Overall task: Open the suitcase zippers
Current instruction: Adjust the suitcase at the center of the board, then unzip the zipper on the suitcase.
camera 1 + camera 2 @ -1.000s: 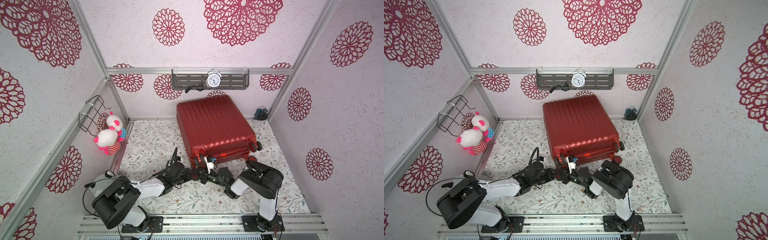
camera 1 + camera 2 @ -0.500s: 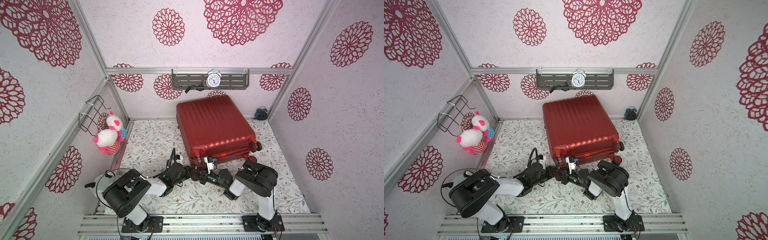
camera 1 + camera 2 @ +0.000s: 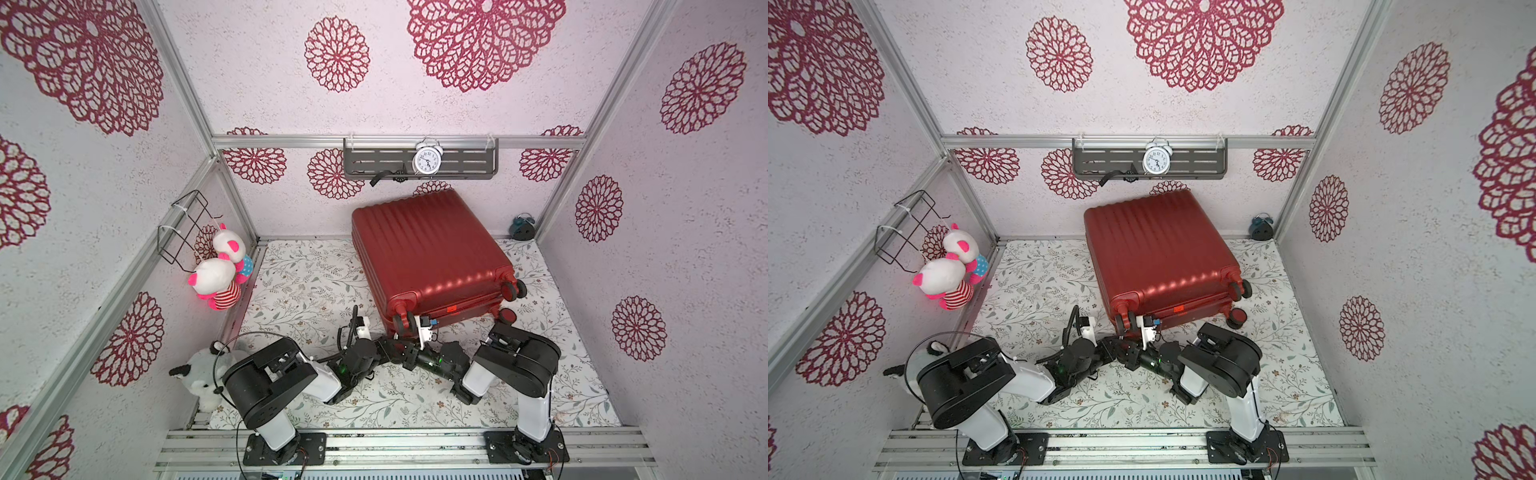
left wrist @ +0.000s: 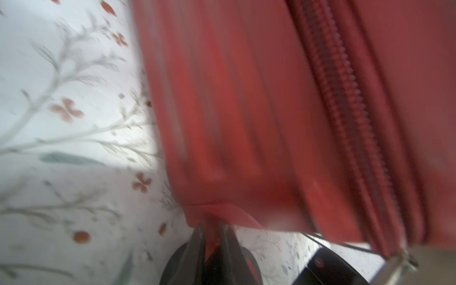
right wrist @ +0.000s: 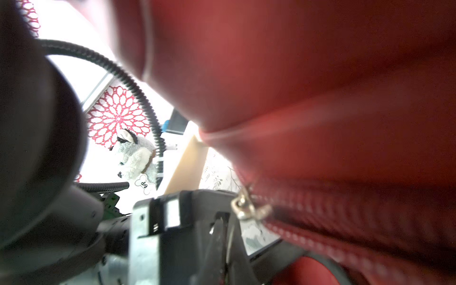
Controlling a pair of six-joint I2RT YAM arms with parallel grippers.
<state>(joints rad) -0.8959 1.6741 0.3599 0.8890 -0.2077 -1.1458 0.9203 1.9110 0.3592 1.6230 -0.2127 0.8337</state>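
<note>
Quick status from my end. The suitcase (image 3: pixel 428 257) is lying flat on the flowery mat (image 3: pixel 307 291), shut, over toward the back wall, with its wheel end pointing at the arms. Both arms are stretched out low and meet nose to nose right in front of the near wheel (image 3: pixel 403 322) on the left arm's side.

The left arm (image 3: pixel 322 380) has its big shoulder block up over the base. From there the white link drops down and the forearm runs almost flat over the mat toward that corner. The right arm (image 3: pixel 536 409) stands its white link straight up off the base, folds over at the top, and comes down and across to the same spot.

The left claw (image 3: pixel 388 348) is slightly open, but its wrist view is too smeared for me to say whether it's got anything. That view does show the zipper (image 4: pixel 345 111) running along the seam, teeth meshed on the stretch I can see. The right claw (image 3: pixel 411 354) is closed, fingers pressed together, tips just beside the metal slider (image 5: pixel 249 208). Can't tell if the pull is actually pinched.
</note>
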